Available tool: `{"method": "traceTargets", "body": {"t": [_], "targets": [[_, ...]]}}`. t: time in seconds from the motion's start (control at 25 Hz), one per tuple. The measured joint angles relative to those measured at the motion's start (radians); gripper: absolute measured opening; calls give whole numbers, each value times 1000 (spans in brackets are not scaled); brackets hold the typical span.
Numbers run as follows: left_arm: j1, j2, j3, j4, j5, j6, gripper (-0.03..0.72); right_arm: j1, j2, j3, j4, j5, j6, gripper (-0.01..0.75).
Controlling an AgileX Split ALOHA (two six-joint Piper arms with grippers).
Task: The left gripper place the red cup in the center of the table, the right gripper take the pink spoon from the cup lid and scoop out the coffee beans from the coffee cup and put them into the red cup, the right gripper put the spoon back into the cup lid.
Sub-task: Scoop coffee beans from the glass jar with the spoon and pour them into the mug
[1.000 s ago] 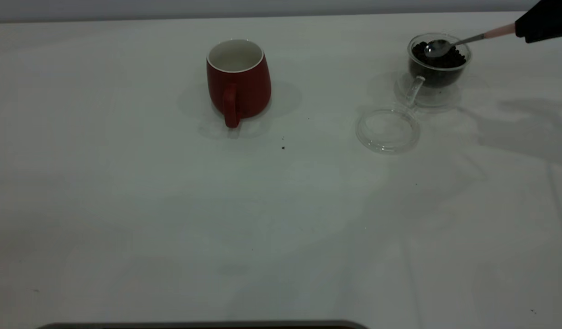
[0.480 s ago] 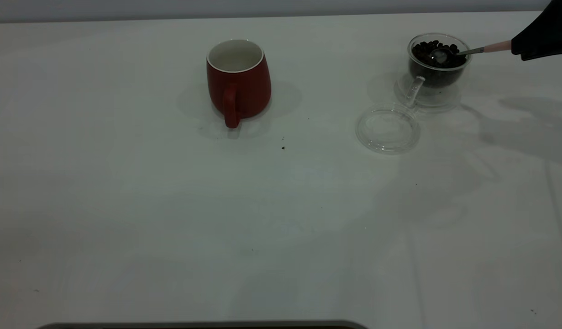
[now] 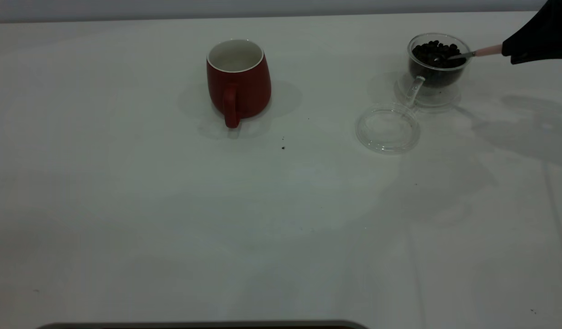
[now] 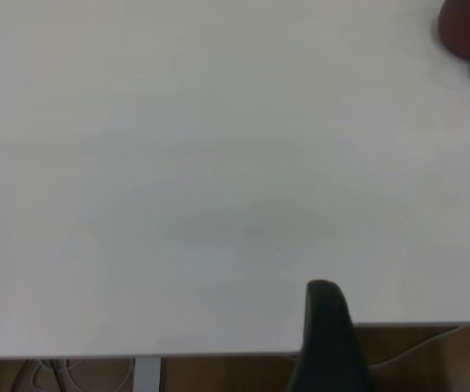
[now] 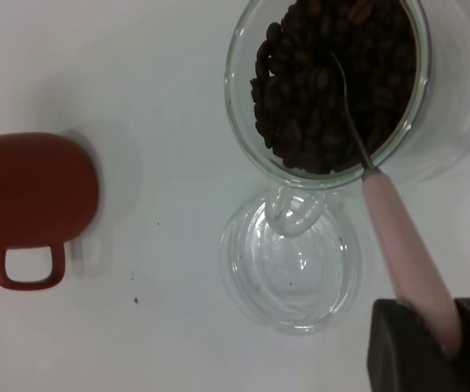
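Ext cam faces table from above; both wrist cams look down close, sharing red cup.

The right gripper is hanging at two o'clock, squeezing tight and pointing toward nine o'clock. The left gripper is waiting low at the near edge.

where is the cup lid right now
In the exterior view the cup lid lies flat on the table at the right, empty, in front of the coffee cup and well right of the red cup.
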Motion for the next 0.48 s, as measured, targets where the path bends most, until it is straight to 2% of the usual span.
{"method": "traceTargets", "body": {"t": [0.48], "targets": [[0, 0, 0, 0, 0, 0, 569, -1, 69, 0, 106, 68, 2, 110]]}}
